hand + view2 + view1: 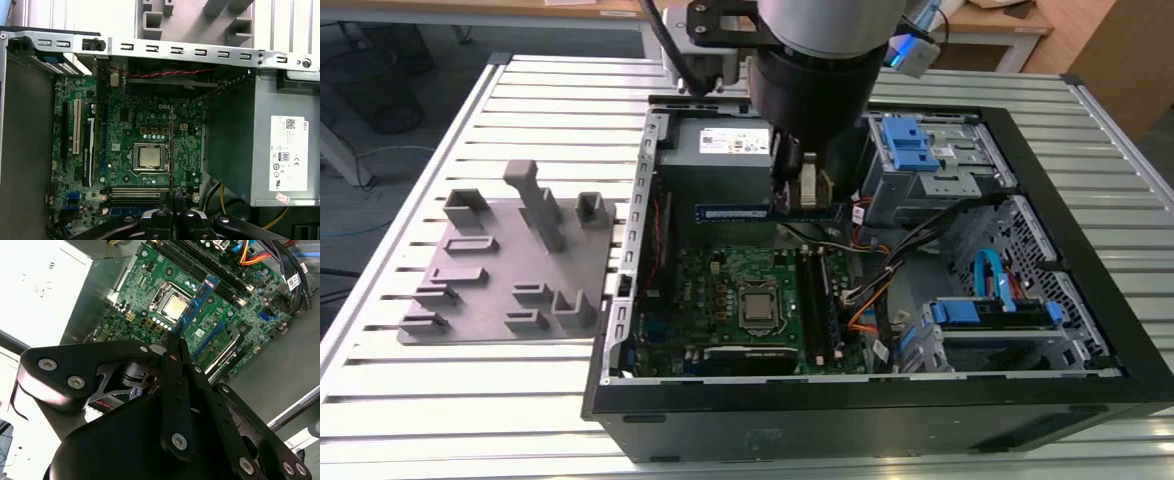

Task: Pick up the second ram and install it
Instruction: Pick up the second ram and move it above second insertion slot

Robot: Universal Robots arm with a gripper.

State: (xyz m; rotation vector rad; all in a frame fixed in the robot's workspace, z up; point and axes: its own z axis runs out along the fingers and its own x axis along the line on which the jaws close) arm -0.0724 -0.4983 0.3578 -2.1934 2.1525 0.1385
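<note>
Install stage, seemingly: black pincer (787, 205) clenched on long dark-blue memory stick (747, 213), hanging above green motherboard (720, 290), unseated. Calls for squaring stick's edge with black memory slots (220, 272) on that motherboard.

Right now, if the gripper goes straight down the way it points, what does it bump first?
Likely the green motherboard beside the silver processor. The second ram that the gripper holds would touch it first. Depth is unclear.

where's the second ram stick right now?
In the exterior view, the second ram is clamped in the gripper inside the open case, above the motherboard and close to the power supply.
</note>
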